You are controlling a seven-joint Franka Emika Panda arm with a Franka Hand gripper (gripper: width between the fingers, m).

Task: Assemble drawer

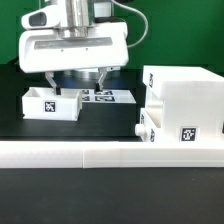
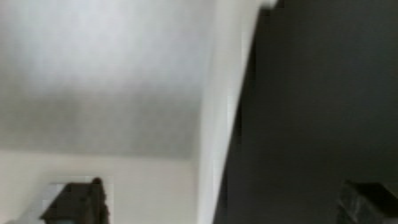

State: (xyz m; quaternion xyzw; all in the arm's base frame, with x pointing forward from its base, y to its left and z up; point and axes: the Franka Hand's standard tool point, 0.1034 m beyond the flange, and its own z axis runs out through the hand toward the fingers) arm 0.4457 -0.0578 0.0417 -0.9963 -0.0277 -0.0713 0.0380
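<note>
**Over the left of the table: one claw, spread wide, above one small box**

In the upper left of the exterior frame, the single claw (image 1: pixel 75 82) hangs with its two fingers (image 1: pixel 50 78) spread wide and nothing held between them. It is just above and behind one small open-topped box (image 1: pixel 52 102) at middle left. That box shows one square tag on its front.

At the right of the frame stands one big housing (image 1: pixel 185 95), also with one tag, low on its front. One more small white part (image 1: pixel 146 126) touches the housing's lower left corner, but its shape is too hidden to tell.

One marker board (image 1: pixel 108 97) lies flat in the centre, between box and housing. One long rail (image 1: pixel 100 155) runs across the lower frame on the black table (image 1: pixel 20 125).

The wrist picture is blurred. It shows two dark fingertips (image 2: pixel 75 200) well apart, over one white surface and one dark one.
</note>
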